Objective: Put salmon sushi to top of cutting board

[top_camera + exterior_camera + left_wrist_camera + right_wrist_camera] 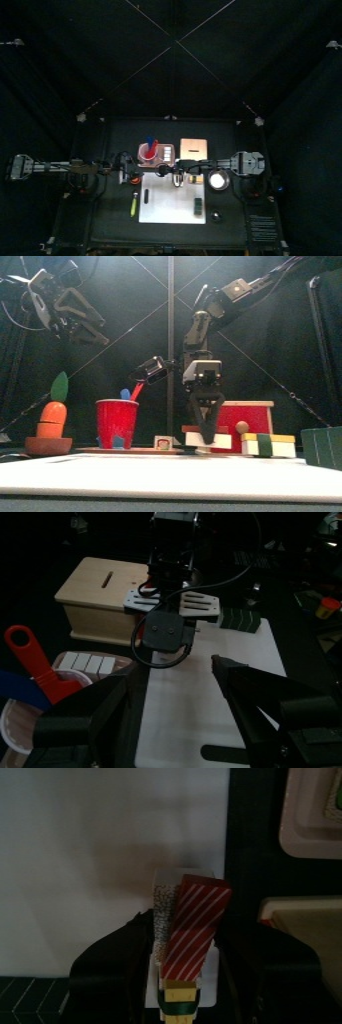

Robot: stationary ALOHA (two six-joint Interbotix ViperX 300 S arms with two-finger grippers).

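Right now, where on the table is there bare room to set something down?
The cutting board is mostly bare white between the right hand and its front edge. Behind it is crowded: red cup and tan box side by side.

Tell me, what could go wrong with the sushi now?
1. The sushi sits between the right pincer's wide jaws above the board; it may tip or slip if the grip is poor.
2. The left pincer points at the right one, so the arms might bump.
3. The cup stands near and could get knocked.
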